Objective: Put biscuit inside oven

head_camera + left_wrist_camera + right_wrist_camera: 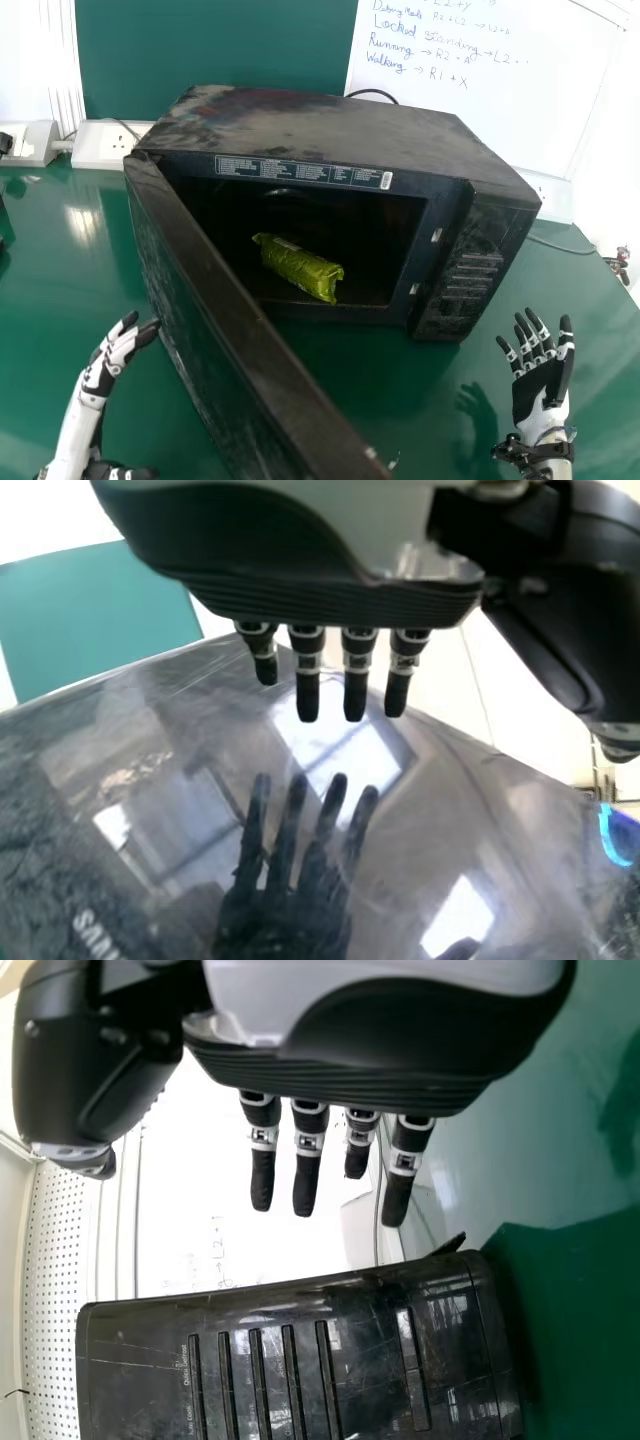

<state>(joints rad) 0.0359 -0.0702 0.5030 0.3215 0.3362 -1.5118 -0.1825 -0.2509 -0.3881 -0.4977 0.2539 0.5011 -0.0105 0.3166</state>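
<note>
The green biscuit packet (298, 267) lies inside the black oven (330, 130), near the front of its cavity. The oven door (250, 330) stands wide open toward the camera. Left of the door is my left hand (112, 355), apart from it, with straight fingers; in the left wrist view the left hand (330, 600) hangs before the door's glossy face, which reflects it. My right hand (542, 375) is right of the oven's front corner, fingers straight and holding nothing. In the right wrist view the right hand (350, 1090) shows near the oven's control panel (290, 1360).
The green table (400, 385) carries the oven. A power socket strip (103, 145) lies behind the oven at the left, and a whiteboard (490, 90) stands behind it. A cable (560, 246) runs along the right rear.
</note>
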